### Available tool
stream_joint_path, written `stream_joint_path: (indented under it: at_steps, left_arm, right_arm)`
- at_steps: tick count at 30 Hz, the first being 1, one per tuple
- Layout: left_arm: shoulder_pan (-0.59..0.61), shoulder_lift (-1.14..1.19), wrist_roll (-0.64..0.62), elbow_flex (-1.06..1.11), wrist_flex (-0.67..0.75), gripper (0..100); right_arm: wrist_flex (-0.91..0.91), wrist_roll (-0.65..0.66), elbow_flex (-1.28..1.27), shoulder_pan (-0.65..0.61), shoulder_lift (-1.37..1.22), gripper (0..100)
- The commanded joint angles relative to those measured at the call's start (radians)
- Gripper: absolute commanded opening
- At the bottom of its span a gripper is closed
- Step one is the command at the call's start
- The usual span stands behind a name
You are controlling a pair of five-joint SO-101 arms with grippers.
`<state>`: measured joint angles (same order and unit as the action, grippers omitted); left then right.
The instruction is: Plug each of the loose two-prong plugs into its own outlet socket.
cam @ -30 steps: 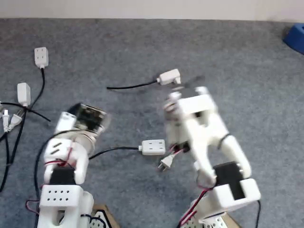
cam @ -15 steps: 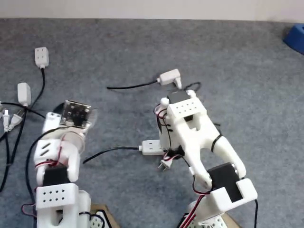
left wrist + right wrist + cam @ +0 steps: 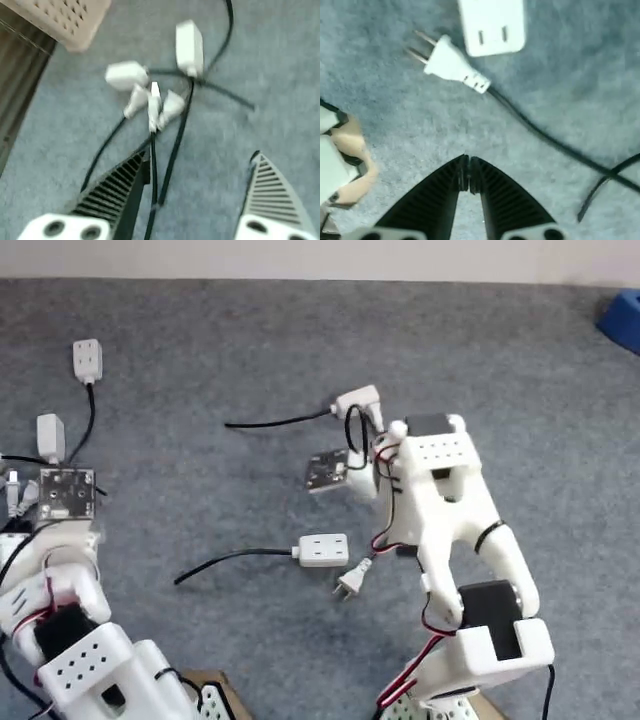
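Apparently the grasp step: left end effector [image 3: 200, 159] hangs open over plugs [image 3: 150, 102] by the left edge of the tabletop [image 3: 520, 370], right end effector [image 3: 469, 162] closed, empty; next, pinch 1 squarely.

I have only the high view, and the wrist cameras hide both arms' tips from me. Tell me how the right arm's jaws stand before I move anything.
Observer: The right arm's jaws are shut with nothing between them. They sit over the grey carpet, short of the white two-prong plug, which lies loose beside the white outlet socket.
Operator: Now report the left arm's jaws.
Observer: The left arm's jaws are open and empty. Black cords run in between them from a bunch of small white plugs farther on.
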<state>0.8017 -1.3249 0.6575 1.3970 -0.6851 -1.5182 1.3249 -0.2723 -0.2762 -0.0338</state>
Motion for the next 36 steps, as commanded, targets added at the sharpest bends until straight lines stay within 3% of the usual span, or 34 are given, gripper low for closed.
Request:
stream_joint_path:
  at_steps: [1,7,13,20,26,31,36]
  left_arm:
    - [0.058,-0.010,0.118,0.010,-0.002,30]
    - [0.159,-0.012,0.218,0.027,-0.002,30]
    - [0.179,-0.012,0.305,0.022,0.000,30]
    - [0.179,-0.012,0.367,0.051,0.000,30]
    - [0.278,-0.004,0.364,0.054,-0.005,30]
    - [0.292,-0.010,0.365,0.051,-0.002,30]
    - [0.294,-0.012,0.367,0.053,-0.002,30]
  right_arm:
    - [0.012,0.032,0.047,-0.058,0.018,2.6]
    - [-0.010,0.043,0.045,-0.150,0.018,4.6]
    - [-0.018,0.204,0.050,-0.142,0.022,22.8]
    - [-0.044,0.485,-0.019,-0.110,0.176,21.2]
    - [0.099,0.617,-0.317,-0.116,0.390,21.2]
    - [0.242,0.623,-0.572,-0.202,0.555,21.2]
    - [0.367,0.497,-0.693,-0.297,0.584,21.2]
